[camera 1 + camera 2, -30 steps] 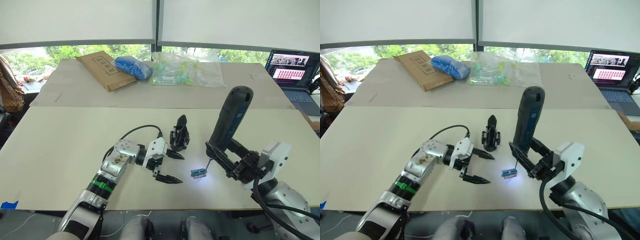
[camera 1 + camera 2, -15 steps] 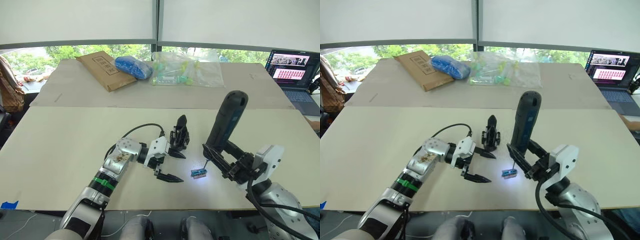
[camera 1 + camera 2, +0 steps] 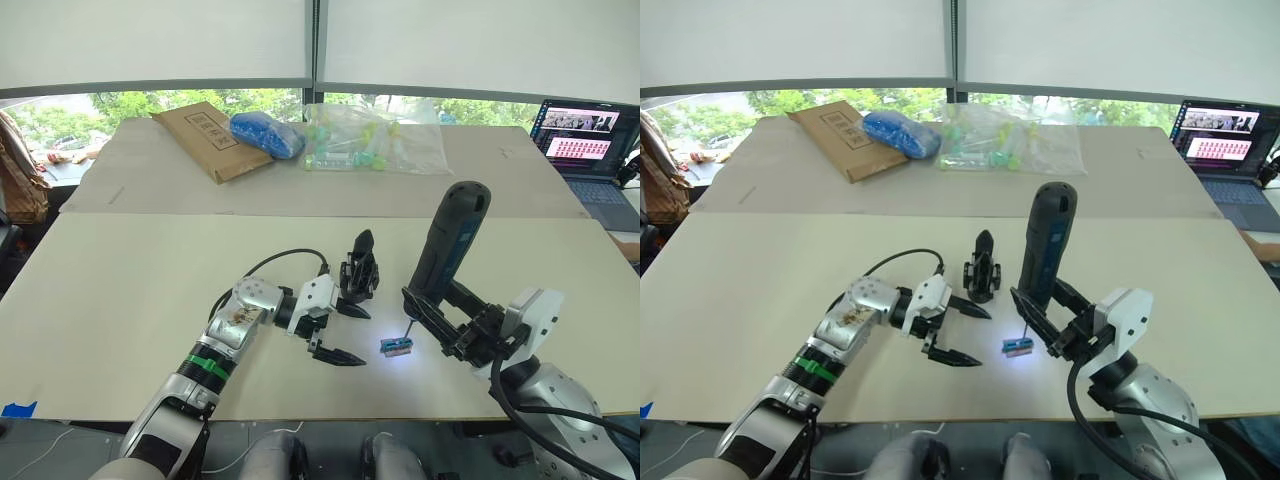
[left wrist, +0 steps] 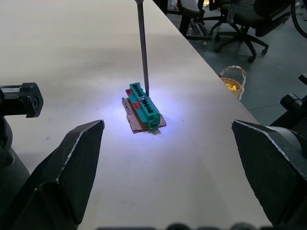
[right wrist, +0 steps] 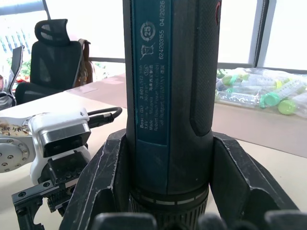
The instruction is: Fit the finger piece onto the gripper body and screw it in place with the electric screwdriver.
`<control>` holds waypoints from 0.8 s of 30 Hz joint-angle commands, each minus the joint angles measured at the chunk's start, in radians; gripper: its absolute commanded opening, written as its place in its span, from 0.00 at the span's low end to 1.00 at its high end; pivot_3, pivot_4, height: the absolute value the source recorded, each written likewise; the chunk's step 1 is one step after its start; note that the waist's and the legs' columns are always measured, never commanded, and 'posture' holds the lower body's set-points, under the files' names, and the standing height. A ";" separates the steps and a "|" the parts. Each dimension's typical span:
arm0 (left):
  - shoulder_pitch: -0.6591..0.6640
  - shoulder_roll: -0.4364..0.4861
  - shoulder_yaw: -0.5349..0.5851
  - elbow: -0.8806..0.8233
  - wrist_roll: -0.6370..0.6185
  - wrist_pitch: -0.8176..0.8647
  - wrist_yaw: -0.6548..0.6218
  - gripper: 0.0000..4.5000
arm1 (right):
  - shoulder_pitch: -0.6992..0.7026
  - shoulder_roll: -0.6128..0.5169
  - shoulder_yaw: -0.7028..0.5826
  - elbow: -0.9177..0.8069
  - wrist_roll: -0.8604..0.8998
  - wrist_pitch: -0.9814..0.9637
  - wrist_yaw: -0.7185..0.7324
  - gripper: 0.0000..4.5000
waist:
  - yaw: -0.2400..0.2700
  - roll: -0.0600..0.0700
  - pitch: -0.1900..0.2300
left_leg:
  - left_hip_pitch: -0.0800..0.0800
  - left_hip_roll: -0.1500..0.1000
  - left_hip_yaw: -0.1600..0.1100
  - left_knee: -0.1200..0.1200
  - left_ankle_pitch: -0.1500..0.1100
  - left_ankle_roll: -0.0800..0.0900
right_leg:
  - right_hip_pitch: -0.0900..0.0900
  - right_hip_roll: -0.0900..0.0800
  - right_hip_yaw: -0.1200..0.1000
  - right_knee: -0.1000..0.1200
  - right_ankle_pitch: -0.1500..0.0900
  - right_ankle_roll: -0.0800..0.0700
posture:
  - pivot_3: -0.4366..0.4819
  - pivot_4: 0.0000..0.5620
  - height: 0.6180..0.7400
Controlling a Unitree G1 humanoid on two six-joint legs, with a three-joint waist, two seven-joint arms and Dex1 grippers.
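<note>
On the electric screwdriver [image 5: 168,96] casing, "624203155 04/2026" and a circled "25" are printed; smaller lines are unreadable.

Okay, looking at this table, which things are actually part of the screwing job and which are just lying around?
Part of the job:
- electric screwdriver, clamped upright in the right gripper
- gripper body, standing by the open left gripper
- small green block, lit, bit tip on it

Lying about, far side:
- brown envelope
- blue bag
- clear bag of tubes
- laptop
</note>
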 commanded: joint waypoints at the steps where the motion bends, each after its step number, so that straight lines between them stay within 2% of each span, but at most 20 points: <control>1: -0.020 -0.007 -0.005 -0.004 0.000 -0.024 -0.005 1.00 | -0.008 -0.012 -0.031 -0.073 0.033 -0.024 -0.003 0.42 | 0.000 0.000 0.000 | 0.000 0.000 0.000 0.000 0.000 0.000 | 0.000 0.000 0.000 0.000 0.000 0.000 | 0.48 0.27 0.93; 24: -0.025 -0.011 -0.011 0.000 0.002 -0.027 0.003 1.00 | -0.068 -0.033 0.014 -0.095 0.051 0.016 -0.082 0.42 | 0.000 0.000 0.000 | 0.000 0.000 0.000 0.000 0.000 0.000 | 0.000 0.000 0.000 0.000 0.000 0.000 | 0.48 0.27 0.93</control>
